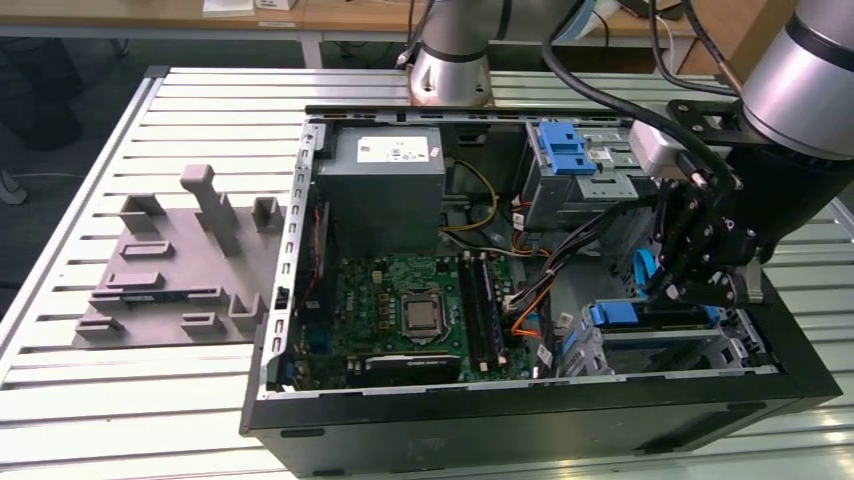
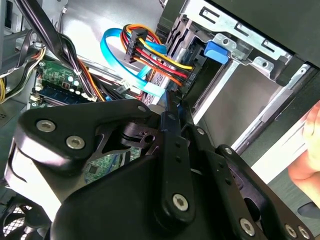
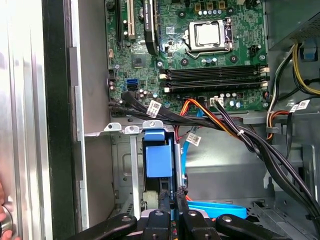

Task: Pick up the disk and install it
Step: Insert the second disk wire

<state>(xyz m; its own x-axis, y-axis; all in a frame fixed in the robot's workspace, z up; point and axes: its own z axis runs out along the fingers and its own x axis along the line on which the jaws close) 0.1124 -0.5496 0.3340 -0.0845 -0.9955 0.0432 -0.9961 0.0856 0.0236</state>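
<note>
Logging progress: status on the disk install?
Gripper inside case, at drive cage. Disk seating: cannot tell. Cable bundle close alongside.

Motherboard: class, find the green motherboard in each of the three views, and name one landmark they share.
Exterior view: motherboard inside the case, toward the exterior view's left.
Second wrist view: motherboard beside the coloured wires.
First wrist view: motherboard beyond the blue latch.
Shared landmark: blue flat cable.
</note>
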